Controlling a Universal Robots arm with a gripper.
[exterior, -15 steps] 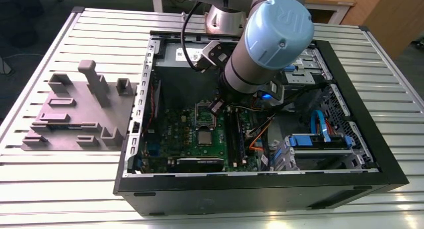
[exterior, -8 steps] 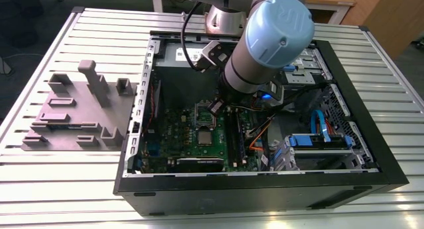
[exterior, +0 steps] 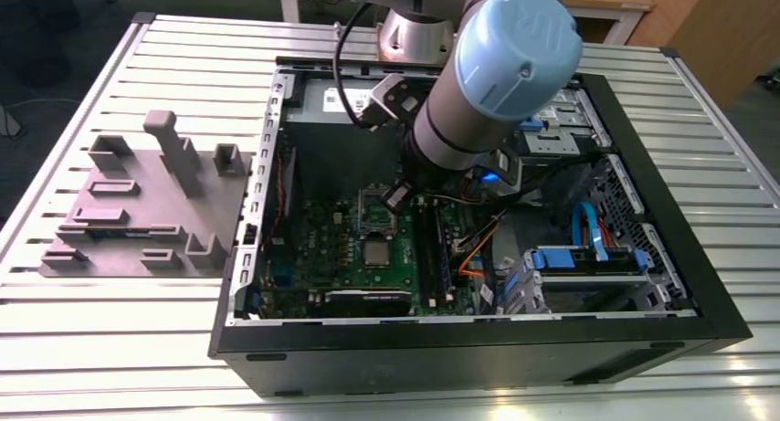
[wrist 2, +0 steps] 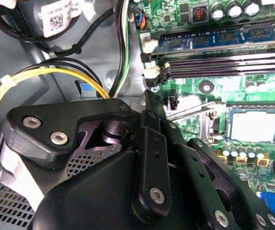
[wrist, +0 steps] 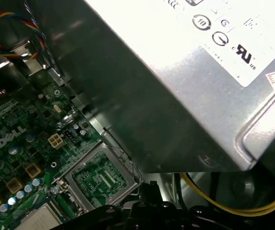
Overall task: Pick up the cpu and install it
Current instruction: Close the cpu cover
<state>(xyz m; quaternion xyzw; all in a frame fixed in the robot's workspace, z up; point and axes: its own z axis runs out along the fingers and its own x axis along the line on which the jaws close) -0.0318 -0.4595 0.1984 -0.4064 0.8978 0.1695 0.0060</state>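
Silvery flat square cpu [exterior: 376, 252] with pale rim: I see it seated in its socket on the green motherboard [exterior: 320, 247], also in the second wrist view [wrist 2: 250, 126]. Black gripper [exterior: 397, 198]: hovering just above the board near the socket, holding nothing that I can see; fully closed. Grey metal power-supply box [wrist: 185, 81]: close beside the arm's wrist

The exterior view looks steeply down at the open case [exterior: 481, 343] and arm [exterior: 488, 92] from a distance. Both wrist views sit close inside — sharing the motherboard [wrist 2: 252, 28] [wrist: 12, 158] around the socket.
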